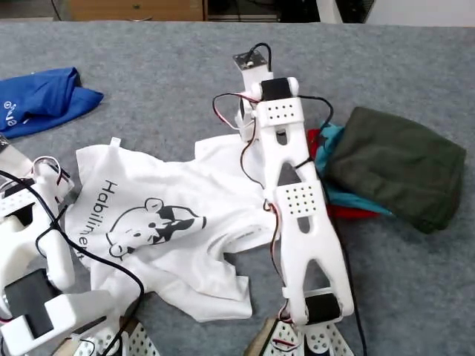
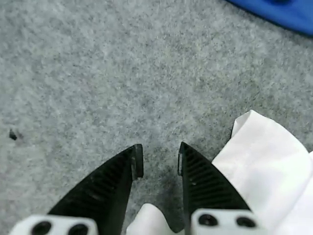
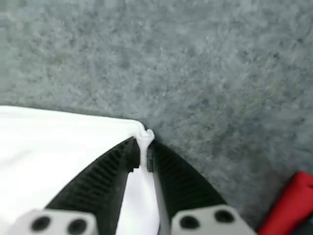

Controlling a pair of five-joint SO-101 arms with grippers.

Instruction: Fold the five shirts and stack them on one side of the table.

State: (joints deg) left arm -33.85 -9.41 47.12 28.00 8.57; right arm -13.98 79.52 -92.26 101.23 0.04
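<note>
Crumpled white cotton T-shirt with black bear print [image 1: 163, 222] is being spread face-up on the grey felt desk [image 1: 415, 282]. Its long axis is running crosswise, from the left arm's side to the right arm's.

A small ridge of the T-shirt's far right corner is being pinched by the right tool [image 3: 143, 154], which is clenched on the cloth.

The left tool [image 2: 160, 159] is being held released at the T-shirt's left edge, with bare felt showing in the gap. A white corner is lying just beside one finger [image 2: 195, 181], not between the two, and a scrap of white is showing deep at the tool's base.

Key relation: the free cloth is being left off to one side of the left tool, on the T-shirt side. Judged: a sideways shift toward the T-shirt is being called for before closing. That corner is nearer the left arm, since the right one is already taken.

A loose blue fabric shirt [image 1: 44, 100] is lying beyond the T-shirt's far left corner, apart from it. The stack with a dark green folded shirt [image 1: 397, 167] on top is sitting just beside the T-shirt's right side, past the right arm.
</note>
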